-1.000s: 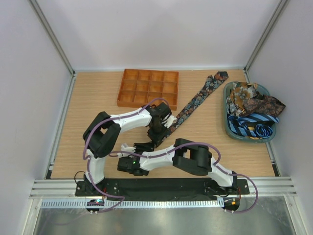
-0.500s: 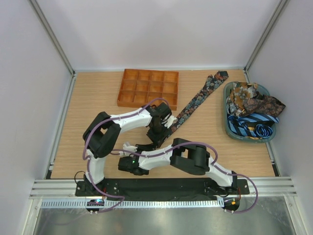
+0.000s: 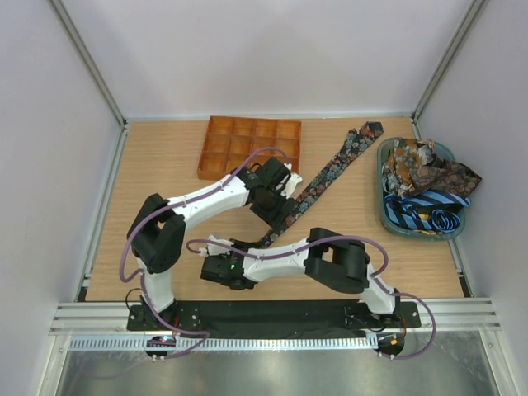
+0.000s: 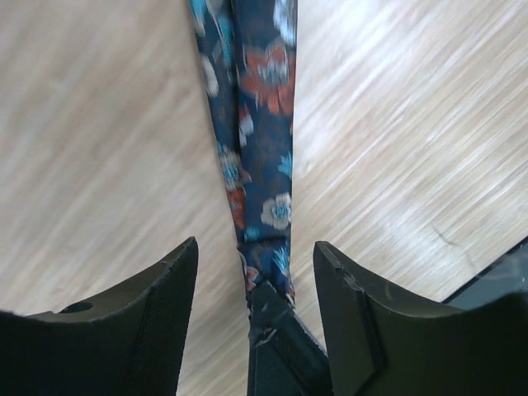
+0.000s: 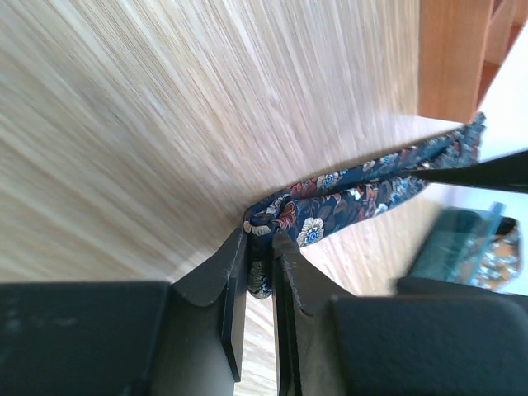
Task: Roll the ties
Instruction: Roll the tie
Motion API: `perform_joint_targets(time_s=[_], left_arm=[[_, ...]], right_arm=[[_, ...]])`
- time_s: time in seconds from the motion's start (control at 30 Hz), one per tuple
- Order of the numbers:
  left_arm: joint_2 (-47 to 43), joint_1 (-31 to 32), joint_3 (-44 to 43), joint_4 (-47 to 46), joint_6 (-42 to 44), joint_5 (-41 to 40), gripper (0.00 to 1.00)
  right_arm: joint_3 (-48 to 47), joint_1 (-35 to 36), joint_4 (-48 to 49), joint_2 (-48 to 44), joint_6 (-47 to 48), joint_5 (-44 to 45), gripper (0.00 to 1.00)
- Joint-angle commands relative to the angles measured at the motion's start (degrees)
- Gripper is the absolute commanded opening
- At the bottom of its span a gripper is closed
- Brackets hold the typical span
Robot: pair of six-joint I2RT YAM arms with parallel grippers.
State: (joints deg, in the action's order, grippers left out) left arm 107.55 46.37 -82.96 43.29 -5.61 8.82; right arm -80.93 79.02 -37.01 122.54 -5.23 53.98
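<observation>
A dark floral tie [image 3: 330, 169] lies stretched diagonally on the wooden table, its wide end near the basket. My right gripper [image 3: 257, 243] is shut on the tie's narrow end, seen bunched between its fingers in the right wrist view [image 5: 260, 235]. My left gripper [image 3: 283, 217] is open and hovers over the tie [image 4: 252, 124] a few centimetres above the table, right beside the right gripper's fingertips [image 4: 272, 318]. In the left wrist view the left gripper [image 4: 256, 246] has a jaw on each side of the tie and touches nothing.
A teal basket [image 3: 386, 216] at the right holds several more ties [image 3: 425, 177], brown paisley and blue striped. An orange gridded tray [image 3: 250, 148] stands at the back, left of the tie. White walls enclose the table.
My left gripper has shifted a little up and right along the tie and its elbow swung left. The right arm's elbow moved right; its gripper still holds the tie's end.
</observation>
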Motion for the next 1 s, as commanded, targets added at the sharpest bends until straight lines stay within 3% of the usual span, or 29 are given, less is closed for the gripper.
perform_joint_targets(time_s=[0.0,0.2,0.57,0.77,0.9,0.97], left_arm=[[-4.89,-0.31,-2.56,-3.81,-0.28,-3.01,0.6],[-13.75,-3.91,3.32,-12.16,-3.61,-6.27,0.6],[-33.35,-9.98,24.05,-30.79,-10.12,-15.14,0.67],[-42.76,-10.95,31.18,-37.12,-13.9,-24.01,0.8],[-46.81,-11.04,35.57,-38.28,-17.33,-30.25,1.0],[-48.21,-11.12,36.81,-38.63,-18.82,-33.51,1.0]], right_arm=[[0.77,0.08,3.34,-4.58,-1.62,-3.08,0.16],[4.46,-0.8,8.53,-9.51,-2.59,-9.76,0.15],[16.22,-7.21,21.36,-21.1,-5.04,-29.17,0.15],[24.13,-14.15,29.8,-26.73,-7.33,-44.47,0.16],[26.96,-18.37,32.96,-29.19,-9.09,-52.73,0.16],[28.1,-20.65,34.28,-29.73,-9.7,-57.48,0.16]])
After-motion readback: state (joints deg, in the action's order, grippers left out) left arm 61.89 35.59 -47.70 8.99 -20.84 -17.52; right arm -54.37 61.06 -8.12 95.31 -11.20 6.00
